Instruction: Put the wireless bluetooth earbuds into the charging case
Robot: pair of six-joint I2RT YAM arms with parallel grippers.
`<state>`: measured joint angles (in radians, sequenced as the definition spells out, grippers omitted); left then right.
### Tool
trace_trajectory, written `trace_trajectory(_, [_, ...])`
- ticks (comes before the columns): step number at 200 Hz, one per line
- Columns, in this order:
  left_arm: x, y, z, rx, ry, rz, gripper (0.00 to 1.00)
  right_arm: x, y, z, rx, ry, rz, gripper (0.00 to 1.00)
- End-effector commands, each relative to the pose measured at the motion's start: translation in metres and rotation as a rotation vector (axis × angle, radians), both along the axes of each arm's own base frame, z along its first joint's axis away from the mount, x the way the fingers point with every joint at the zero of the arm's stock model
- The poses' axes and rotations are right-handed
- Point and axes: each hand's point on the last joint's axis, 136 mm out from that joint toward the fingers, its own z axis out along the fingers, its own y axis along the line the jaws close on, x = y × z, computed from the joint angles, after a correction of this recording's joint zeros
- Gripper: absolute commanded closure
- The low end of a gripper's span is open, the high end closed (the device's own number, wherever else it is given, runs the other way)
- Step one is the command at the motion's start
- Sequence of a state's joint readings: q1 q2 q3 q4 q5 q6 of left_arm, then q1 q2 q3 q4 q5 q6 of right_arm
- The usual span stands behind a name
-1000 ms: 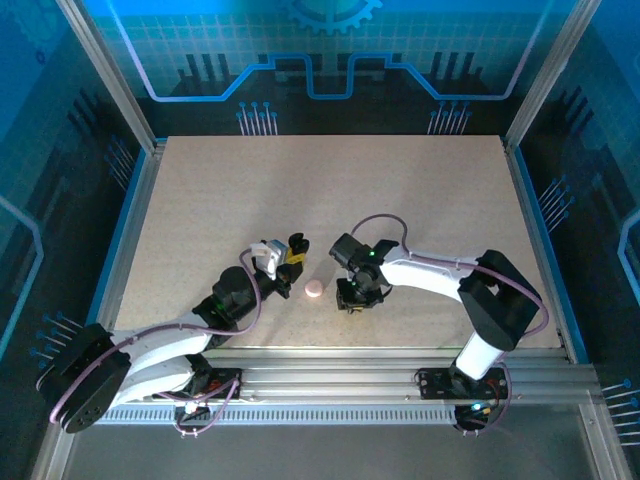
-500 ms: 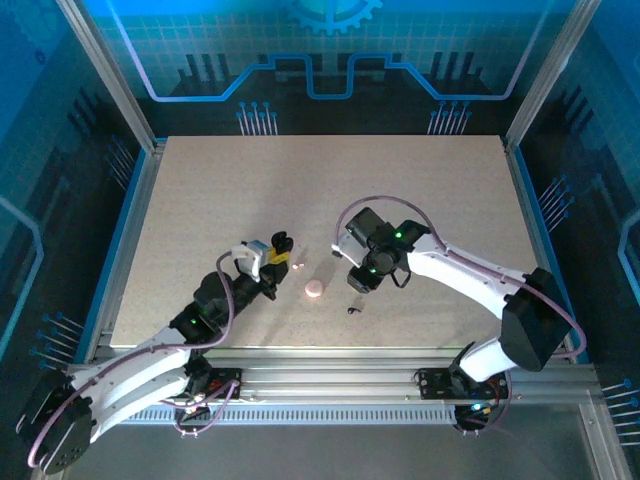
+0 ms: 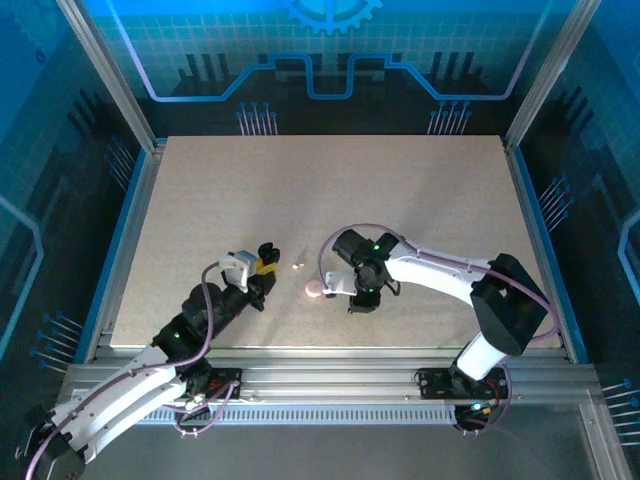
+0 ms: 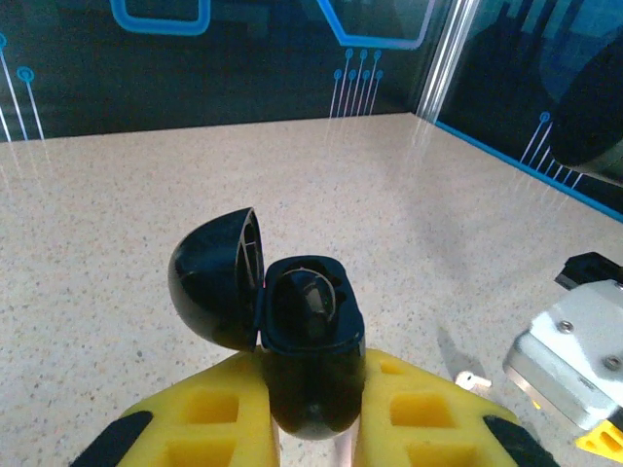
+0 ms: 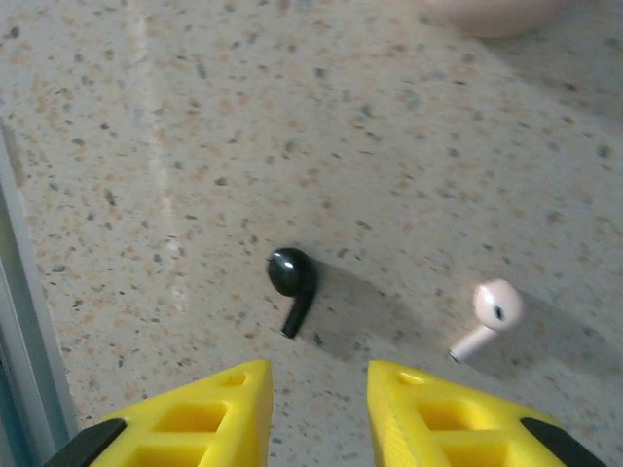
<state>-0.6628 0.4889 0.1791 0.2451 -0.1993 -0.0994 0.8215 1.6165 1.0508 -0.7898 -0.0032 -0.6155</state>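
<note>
My left gripper [image 4: 311, 394] is shut on the black charging case [image 4: 310, 326], whose lid [image 4: 212, 277] hangs open to the left. A dark earbud seems to sit in the case's cavity [image 4: 313, 292]. From above, the left gripper [image 3: 262, 262] holds the case left of centre. A whitish earbud [image 3: 296, 266] lies on the table just right of it, the same whitish earbud [image 4: 472, 379] showing at the left wrist view's lower right. My right gripper [image 5: 318, 379] is open, low over the table. A black earbud [image 5: 292, 280] lies just beyond its fingertips, a whitish-pink earbud [image 5: 487, 313] to its right.
A round pink case [image 3: 315, 289] sits on the table [image 3: 330, 190] between the two grippers, right beside the right gripper [image 3: 358, 298]; its edge [image 5: 487, 12] shows at the top of the right wrist view. The table's near metal edge [image 5: 19, 292] runs along the left.
My left gripper has drawn back to the left and nearer with the open case. The right gripper swung up and away, then came back down beside the pink case.
</note>
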Motion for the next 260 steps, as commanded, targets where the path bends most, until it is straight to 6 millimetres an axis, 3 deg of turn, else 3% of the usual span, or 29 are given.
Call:
trace_trajectory(1, [0.001, 0.007, -0.011, 0.016, 0.022, 0.031, 0.92, -0.004, 0.005, -0.006, -0.003, -0.009, 0.057, 0.68])
trace_trajectory(69, [0.001, 0.007, -0.011, 0.016, 0.021, 0.031, 0.92, -0.005, 0.019, -0.022, -0.026, -0.002, 0.078, 0.68])
trace_trajectory(171, [0.001, 0.007, -0.013, 0.021, 0.019, 0.029, 0.92, 0.0, 0.012, -0.042, -0.087, -0.006, 0.043, 0.71])
trace_trajectory(224, [0.001, 0.007, -0.013, 0.026, 0.018, 0.029, 0.92, 0.002, 0.01, -0.048, -0.099, -0.012, 0.021, 0.84])
trace_trajectory(260, [0.002, 0.005, -0.015, 0.032, 0.021, 0.023, 0.92, 0.004, 0.008, -0.042, -0.087, -0.039, -0.005, 0.89])
